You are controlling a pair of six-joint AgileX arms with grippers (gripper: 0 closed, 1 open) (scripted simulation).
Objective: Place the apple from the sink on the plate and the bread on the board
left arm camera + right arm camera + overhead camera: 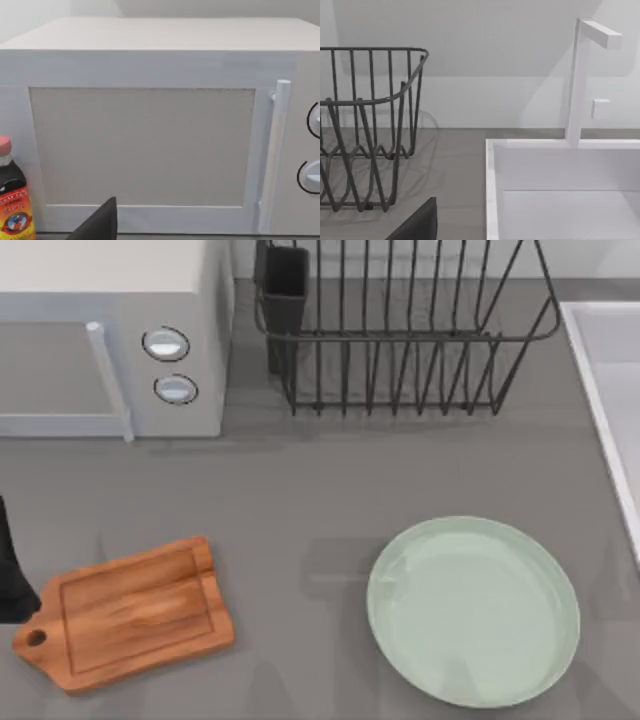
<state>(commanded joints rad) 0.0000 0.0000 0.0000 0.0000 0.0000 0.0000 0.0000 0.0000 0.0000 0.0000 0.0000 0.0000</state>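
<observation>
Sink [604, 380] is where your first move heads: its pale raised rim runs along the top view's right edge, to the right of the plate [472, 610] and further back. Going by the task, the apple waits in that basin, so it lies on your right arm's side. The right gripper [417, 224] already faces the sink's near wall [560, 167] and the white faucet [577, 80], making it the nearer one. You cannot tell whether either gripper is spread or pressed together.

The plate itself is large, round, pale mint and glossy, with a shallow rim and nothing on it. Well apart from it, to the left, lies the board [130, 612], brown wood with a carved groove, also bare. Its long axis runs roughly left to right, slightly tilted, handle hole pointing away from the plate. Your left arm [12, 580] sits just beside that handle, and the left gripper [97, 225] faces the microwave [145, 145].
</observation>
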